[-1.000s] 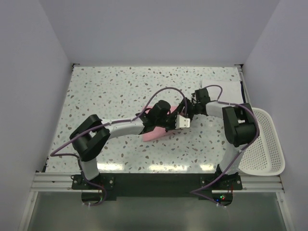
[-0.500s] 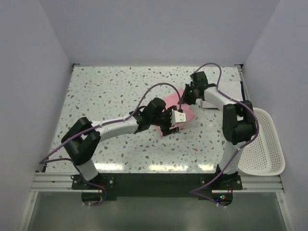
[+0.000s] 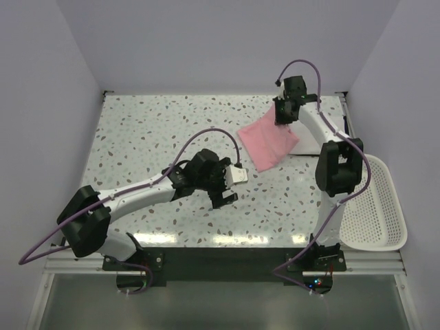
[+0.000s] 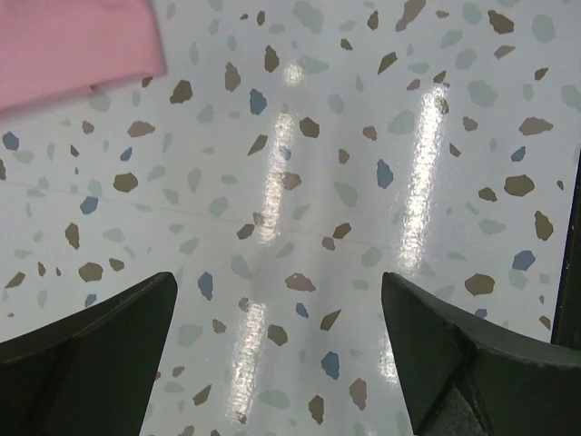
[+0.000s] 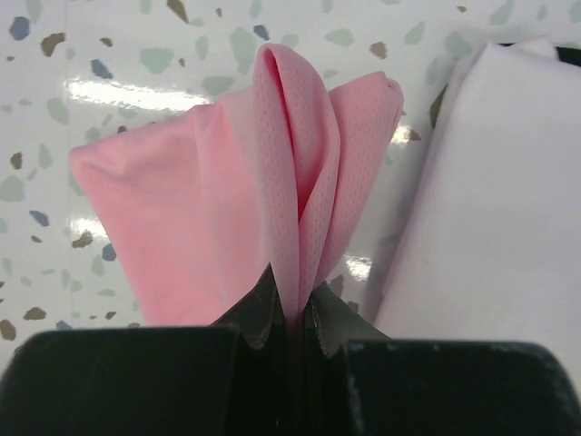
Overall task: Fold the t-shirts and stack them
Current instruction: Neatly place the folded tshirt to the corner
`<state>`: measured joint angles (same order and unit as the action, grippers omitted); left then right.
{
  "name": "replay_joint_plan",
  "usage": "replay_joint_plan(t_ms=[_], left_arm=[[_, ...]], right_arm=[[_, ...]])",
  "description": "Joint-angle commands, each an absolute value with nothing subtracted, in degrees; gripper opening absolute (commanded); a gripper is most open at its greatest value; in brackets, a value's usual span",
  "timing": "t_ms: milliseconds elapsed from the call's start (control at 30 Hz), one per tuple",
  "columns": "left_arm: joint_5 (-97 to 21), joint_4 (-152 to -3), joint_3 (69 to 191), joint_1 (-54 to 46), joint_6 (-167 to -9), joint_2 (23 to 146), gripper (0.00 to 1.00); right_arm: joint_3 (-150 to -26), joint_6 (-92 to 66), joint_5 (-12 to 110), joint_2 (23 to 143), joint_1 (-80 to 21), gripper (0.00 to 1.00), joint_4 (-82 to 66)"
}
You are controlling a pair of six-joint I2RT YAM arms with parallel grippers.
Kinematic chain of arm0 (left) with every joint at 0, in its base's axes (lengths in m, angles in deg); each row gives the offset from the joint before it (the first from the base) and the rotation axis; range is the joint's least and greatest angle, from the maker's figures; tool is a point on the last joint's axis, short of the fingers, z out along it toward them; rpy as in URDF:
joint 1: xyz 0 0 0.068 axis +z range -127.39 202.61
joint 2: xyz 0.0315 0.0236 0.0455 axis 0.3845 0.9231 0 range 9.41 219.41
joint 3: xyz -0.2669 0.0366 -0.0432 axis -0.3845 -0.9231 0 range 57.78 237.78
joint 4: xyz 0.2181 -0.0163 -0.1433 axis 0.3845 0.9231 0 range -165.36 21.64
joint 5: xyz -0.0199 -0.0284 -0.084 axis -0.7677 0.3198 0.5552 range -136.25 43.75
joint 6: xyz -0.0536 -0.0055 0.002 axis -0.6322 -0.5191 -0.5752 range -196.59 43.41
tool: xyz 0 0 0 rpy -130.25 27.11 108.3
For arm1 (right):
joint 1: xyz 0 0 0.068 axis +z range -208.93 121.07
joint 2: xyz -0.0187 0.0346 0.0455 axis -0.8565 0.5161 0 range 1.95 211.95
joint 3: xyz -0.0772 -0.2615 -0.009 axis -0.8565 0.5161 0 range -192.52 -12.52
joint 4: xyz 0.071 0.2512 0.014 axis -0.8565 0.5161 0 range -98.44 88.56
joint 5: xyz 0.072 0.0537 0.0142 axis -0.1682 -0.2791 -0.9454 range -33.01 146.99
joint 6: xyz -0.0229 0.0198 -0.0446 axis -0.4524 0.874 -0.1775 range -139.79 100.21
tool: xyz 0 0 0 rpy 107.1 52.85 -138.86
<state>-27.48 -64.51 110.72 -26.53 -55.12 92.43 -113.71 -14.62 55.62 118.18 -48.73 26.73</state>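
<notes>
The speckled surface [image 3: 151,130] is bare on its left side. The left arm reaches from its base across to the middle. The left fingers [image 4: 277,291] are spread wide and hold nothing. In the left wrist view there is only the speckled surface between them, and a corner of pink cloth shows at the upper left, well apart from both tips.

To the right of the middle is the pale pink t-shirt [image 3: 268,141]. It is folded to a tilted, roughly four-sided shape in the far right part of the surface. The right fingers [image 5: 290,313] are pressed together on a bunched fold at its far right corner. In the right wrist view the cloth comes up out of the closed tips in a narrow ridge and spreads away from them.

Just beside the pink one, on its right, is the white t-shirt [image 5: 490,209], a flat folded piece. I cannot tell if the two cloths touch. At the right edge, past the surface, is a white perforated basket [image 3: 385,199].
</notes>
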Motion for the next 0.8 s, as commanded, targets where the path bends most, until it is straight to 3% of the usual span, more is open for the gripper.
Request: replay_joint_plan(t_ms=[0, 767], left_arm=[[-29.63, -63.67, 108.84, -26.08, -56.73, 89.13, 1.00], [-32.18, -63.50, 107.17, -26.08, -55.50, 88.33, 1.00]], right_arm=[[-119.65, -21.35, 60.06, 118.84, -51.01, 0.00, 29.26], [-133.19, -21.72, 62.79, 115.95, -56.47, 0.00, 38.40]])
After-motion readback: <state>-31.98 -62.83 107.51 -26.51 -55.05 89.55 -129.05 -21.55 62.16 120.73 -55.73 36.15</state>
